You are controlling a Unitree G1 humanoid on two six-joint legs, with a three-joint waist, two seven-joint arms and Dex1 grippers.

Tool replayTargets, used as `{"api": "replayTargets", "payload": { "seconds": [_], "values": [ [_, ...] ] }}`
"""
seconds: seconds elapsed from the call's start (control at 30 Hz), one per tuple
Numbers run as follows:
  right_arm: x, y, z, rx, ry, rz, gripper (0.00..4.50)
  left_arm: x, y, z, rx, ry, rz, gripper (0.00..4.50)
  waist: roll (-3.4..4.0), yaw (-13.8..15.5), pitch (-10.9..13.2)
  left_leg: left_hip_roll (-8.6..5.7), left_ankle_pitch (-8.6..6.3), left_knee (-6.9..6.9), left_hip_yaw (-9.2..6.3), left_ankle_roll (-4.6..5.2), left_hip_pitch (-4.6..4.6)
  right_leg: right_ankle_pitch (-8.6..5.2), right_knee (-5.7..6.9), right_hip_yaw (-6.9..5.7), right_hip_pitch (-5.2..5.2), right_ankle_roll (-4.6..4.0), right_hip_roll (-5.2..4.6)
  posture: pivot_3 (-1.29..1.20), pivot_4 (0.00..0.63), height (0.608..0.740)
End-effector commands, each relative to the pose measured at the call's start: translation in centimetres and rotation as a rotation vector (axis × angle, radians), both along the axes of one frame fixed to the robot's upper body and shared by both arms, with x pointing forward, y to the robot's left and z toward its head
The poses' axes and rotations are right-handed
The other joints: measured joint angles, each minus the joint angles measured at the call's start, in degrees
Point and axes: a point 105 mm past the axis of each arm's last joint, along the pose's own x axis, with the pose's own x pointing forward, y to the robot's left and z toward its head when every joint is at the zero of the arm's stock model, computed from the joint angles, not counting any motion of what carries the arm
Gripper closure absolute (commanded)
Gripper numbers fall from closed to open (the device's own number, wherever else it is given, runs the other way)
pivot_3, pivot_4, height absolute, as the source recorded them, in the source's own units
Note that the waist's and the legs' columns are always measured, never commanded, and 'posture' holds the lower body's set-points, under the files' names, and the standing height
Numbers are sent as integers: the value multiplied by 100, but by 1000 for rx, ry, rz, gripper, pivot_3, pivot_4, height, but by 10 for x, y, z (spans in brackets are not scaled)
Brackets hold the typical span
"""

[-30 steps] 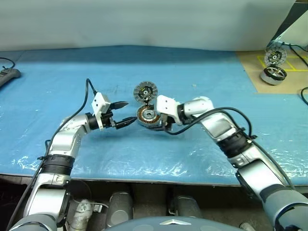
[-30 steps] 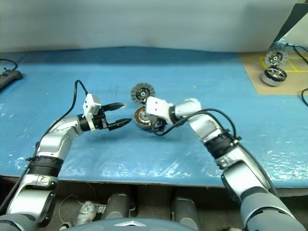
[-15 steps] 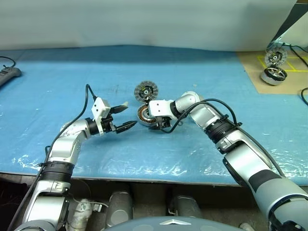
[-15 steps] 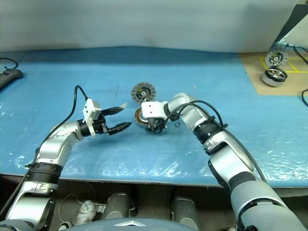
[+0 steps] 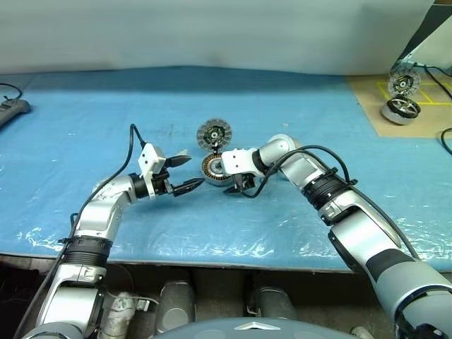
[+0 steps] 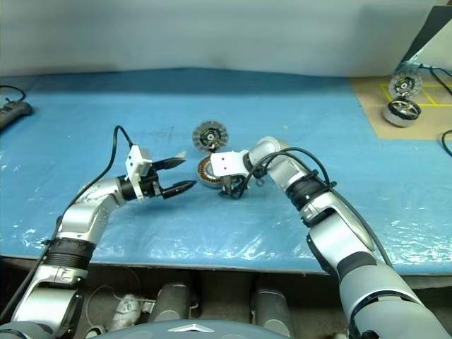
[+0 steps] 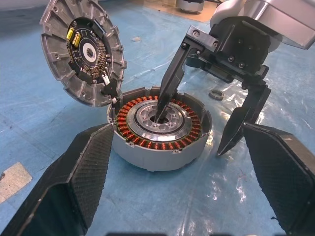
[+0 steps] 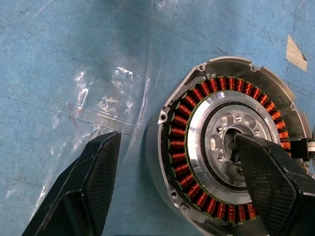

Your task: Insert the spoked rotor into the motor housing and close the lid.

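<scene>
Over the motor housing (image 7: 160, 129), the right gripper (image 7: 197, 125) stood spread, one finger (image 7: 170, 86) dipping into the silver hub, seemingly touching it, the other finger (image 7: 241, 120) outside the rim near the blue worktop (image 5: 106, 106). Just beside the housing, the left gripper (image 5: 185, 171) hung level with its jaws wide, holding nothing. Behind the copper ring the lid (image 7: 81, 51) stood hinged open and tilted. A small washer ring (image 7: 215, 93) lay near.
</scene>
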Motion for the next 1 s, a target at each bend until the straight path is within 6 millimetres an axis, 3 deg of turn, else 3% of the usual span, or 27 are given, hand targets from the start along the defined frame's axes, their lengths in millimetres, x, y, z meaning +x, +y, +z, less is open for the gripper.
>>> {"api": "replayTargets", "payload": {
  "seconds": [0.03, 0.23, 0.43, 0.63, 1.0],
  "values": [
    [2, -4, 1, -51, -45, 32, 756, -1, -1, 10, -7, -42, -8, 13, 0, 3, 0, 0, -2, 0, 0, -3, 0, 0, 0, 0, 0, 0, 0, 0, 150, 740],
    [-4, 7, 1, -74, -106, 100, 2464, -2, -2, 7, -9, -35, -10, 0, 0, -1, 0, 0, -3, -2, 1, -5, 1, 0, -1, 1, 0, 0, 0, 0, 150, 740],
    [-16, 3, 4, -75, -75, 108, 2506, -4, -6, 5, -18, -29, -23, 0, -1, -5, 0, 2, -3, -4, 3, -4, 2, 0, -2, 1, 0, 0, 0, 0, 150, 740],
    [-47, -4, 9, -73, 49, 96, 2506, -6, -10, 1, -12, -16, -52, 0, -5, 7, 3, 1, 3, -11, 4, 9, 0, 0, -11, 1, 0, 0, 0, 0, 150, 740],
    [-48, -28, -2, -133, 101, -100, 2506, -3, -15, 0, -3, -12, -81, 0, -5, 19, 3, 0, -8, -14, 8, -9, 15, 0, -10, 7, 5, 0, -1, 0, 150, 740]
  ]
}}
